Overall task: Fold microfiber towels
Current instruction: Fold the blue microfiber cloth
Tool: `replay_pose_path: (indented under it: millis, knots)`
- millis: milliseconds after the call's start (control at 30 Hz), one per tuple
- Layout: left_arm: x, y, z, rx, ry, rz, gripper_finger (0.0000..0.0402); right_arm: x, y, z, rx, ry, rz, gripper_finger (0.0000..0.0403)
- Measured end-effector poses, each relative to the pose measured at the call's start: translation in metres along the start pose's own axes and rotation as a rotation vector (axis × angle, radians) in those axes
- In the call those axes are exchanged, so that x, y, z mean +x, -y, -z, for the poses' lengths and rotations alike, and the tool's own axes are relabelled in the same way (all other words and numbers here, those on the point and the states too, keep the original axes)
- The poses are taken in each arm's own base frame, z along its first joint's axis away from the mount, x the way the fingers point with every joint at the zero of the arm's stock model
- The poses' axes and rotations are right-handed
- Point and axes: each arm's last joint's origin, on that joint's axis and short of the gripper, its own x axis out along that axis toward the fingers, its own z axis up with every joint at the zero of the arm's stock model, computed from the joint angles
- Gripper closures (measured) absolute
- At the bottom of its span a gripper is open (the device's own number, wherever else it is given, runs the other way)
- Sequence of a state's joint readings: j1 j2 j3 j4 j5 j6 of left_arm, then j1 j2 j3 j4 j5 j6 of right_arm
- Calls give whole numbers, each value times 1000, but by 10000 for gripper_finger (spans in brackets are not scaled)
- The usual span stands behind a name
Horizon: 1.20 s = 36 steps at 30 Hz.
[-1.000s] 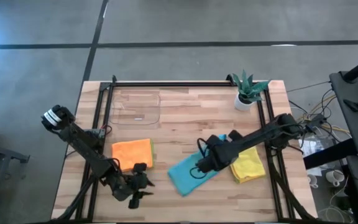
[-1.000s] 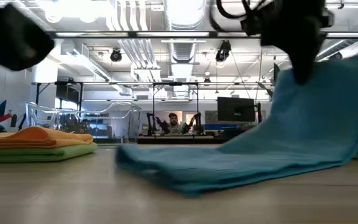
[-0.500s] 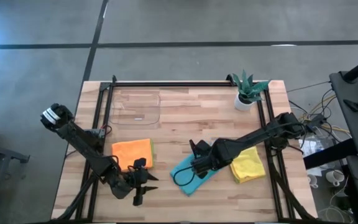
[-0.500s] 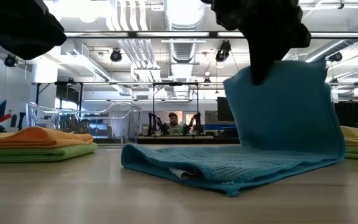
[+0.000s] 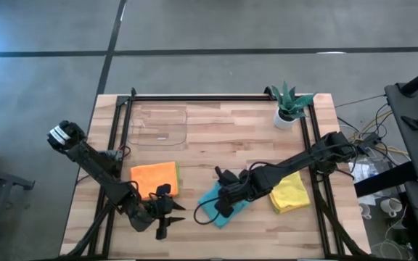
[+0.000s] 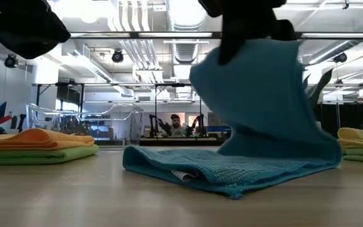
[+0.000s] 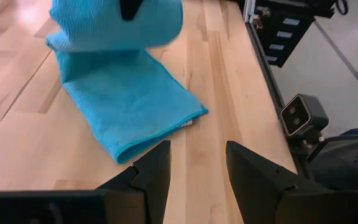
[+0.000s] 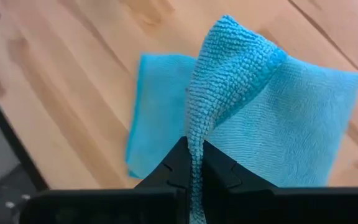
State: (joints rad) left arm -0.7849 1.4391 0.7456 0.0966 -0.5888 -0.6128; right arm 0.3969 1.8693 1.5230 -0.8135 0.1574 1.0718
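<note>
The right pincer [image 5: 221, 205] hangs over the near middle of the wooden desk [image 5: 223, 134], its fingers pinched tight on a corner of the teal microfiber towel [image 5: 223, 205], as the right wrist view shows, with the fabric rising in a peak from between the dark fingertips [image 8: 180, 163]. The rest of that towel lies on the desk below as a doubled strip, and in the low view the lifted part drapes down from the pincer in a curved sheet over the flat part. The left pincer [image 5: 164, 215] waits near the front edge of the desk, left of the teal towel and just in front of the folded orange towel [image 5: 154, 178]; its two fingers [image 7: 157, 168] stand apart with bare wood between them and hold nothing. The orange towel rests on a lime green towel [image 6: 49, 154], whose edge shows beneath it. To the right of the teal towel a folded yellow towel [image 5: 290, 191] lies on another lime green towel [image 6: 362, 152], near the right rail of the frame. A clear plastic tray [image 5: 158, 127] sits at the far left of the desk and a small potted plant [image 5: 290, 104] stands at the far right corner. A person [image 6: 176, 125] shows far off in the room behind.
</note>
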Motion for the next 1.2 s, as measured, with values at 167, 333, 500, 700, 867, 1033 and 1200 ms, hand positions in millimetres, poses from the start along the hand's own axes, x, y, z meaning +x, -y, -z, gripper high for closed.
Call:
replay_pose_path:
  millis: [167,333,500,700,867,1033,1200]
  knots:
    - [0,0,0,-2,1,-1,262,17,-3,3,-7,-13,11,390]
    - [0,0,0,-2,1,-1,262,41,-6,8,-8,-76,28,390]
    - [0,0,0,-1,1,-2,262,52,-10,8,-12,-85,24,390]
    - [0,0,0,0,1,-4,262,54,-17,5,-1,-47,-43,390]
    - [0,-1,1,1,-1,-6,262,63,-16,6,23,-34,-12,390]
    - [0,-1,2,-2,-2,-6,262,70,-12,7,0,-45,24,390]
    - [0,-2,4,-2,-6,-9,262,49,-2,6,-36,-47,142,390]
